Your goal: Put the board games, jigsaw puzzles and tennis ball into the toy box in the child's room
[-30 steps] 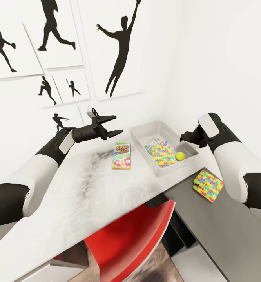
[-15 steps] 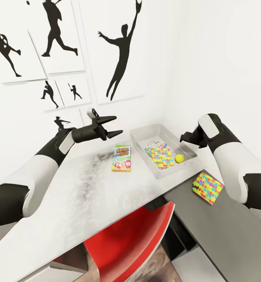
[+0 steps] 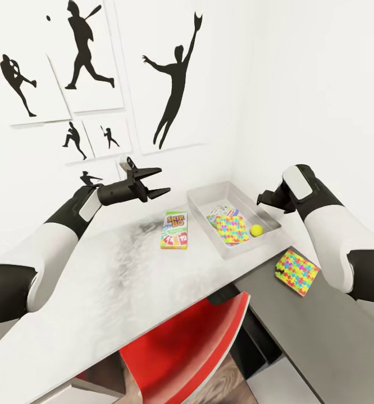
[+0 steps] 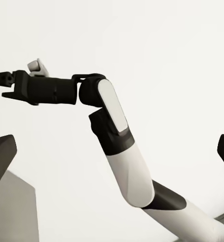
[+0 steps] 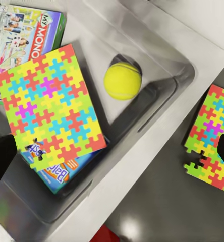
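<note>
1. Wide shallow pale grey toy box (image 3: pixel 194 200) with flared sides standing on the long pale grey table top (image 3: pixel 114 286), close to the white wall's corner.
2. Inside the toy box: multicoloured jigsaw puzzle sheet (image 5: pixel 51 106) of yellow, green, pink, blue and orange pieces, tilted over a blue board game box (image 5: pixel 61 174); a Monopoly-printed board game box (image 5: pixel 26 30) beside them, partly covered by the sheet; small yellow tennis ball (image 5: pixel 122 80) on the tray floor just beside the sheet.
3. Outside the toy box: green and yellow "Skip-Bo" board game box (image 3: pixel 174 229), flat on the pale top just beside the tray's near wall.
4. Also outside: second multicoloured jigsaw puzzle sheet (image 3: pixel 297 272), flat on the lower dark grey desk top (image 3: pixel 322 331), near the tray's corner.
5. Left gripper (image 3: pixel 152 180) raised well above the pale top, near the Skip-Bo box but clear of it, fingers spread apart, holding nothing.
6. Right gripper (image 3: pixel 264 199) poised over the toy box's far end, above the ball; dark fingertips (image 5: pixel 2 161) set wide apart, nothing between them.
7. Red chair back (image 3: pixel 181 342) tucked under the table edge.
8. Black athlete silhouettes on white panels (image 3: pixel 176 73) across the wall behind.
</note>
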